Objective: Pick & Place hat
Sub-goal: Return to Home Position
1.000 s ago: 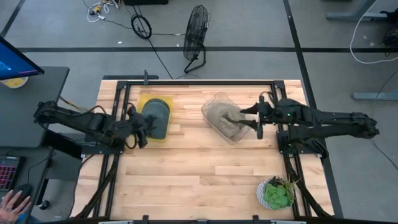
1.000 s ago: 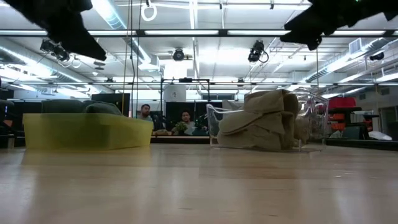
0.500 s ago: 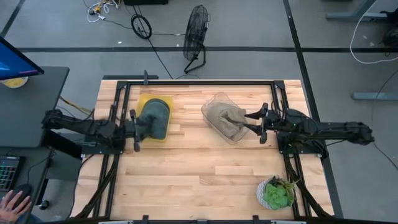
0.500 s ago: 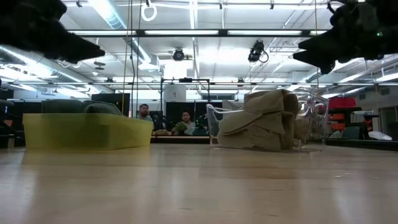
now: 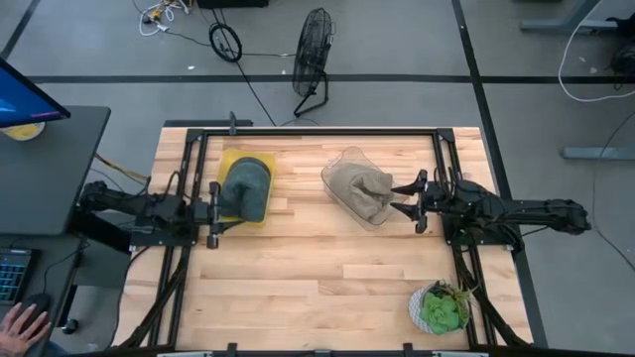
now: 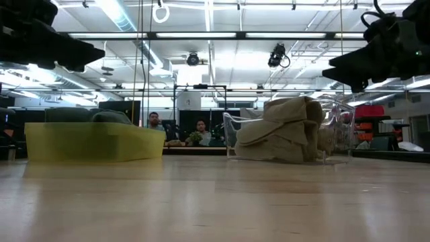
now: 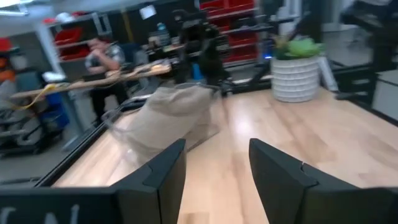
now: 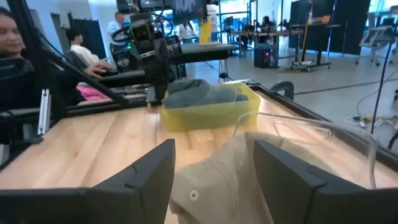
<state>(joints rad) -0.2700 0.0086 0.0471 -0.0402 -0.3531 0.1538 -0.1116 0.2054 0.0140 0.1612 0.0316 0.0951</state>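
Brown caps [image 5: 363, 190] in transparent bin [image 5: 346, 157]; left tool [image 5: 224, 206], right tool [image 5: 399, 197] both apart, empty

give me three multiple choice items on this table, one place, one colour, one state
1. Where on the table is the potted plant? A centre B corner on the right arm's side C far edge
2. What colour is the bin holding the dark caps? A yellow B red C blue
3. The right gripper is: A shut on a cap B open, empty C shut on the plant
Answers: 1 B, the high view shows it at that corner; 2 A, its wall is yellow; 3 B, its jaws stand apart, nothing between them.
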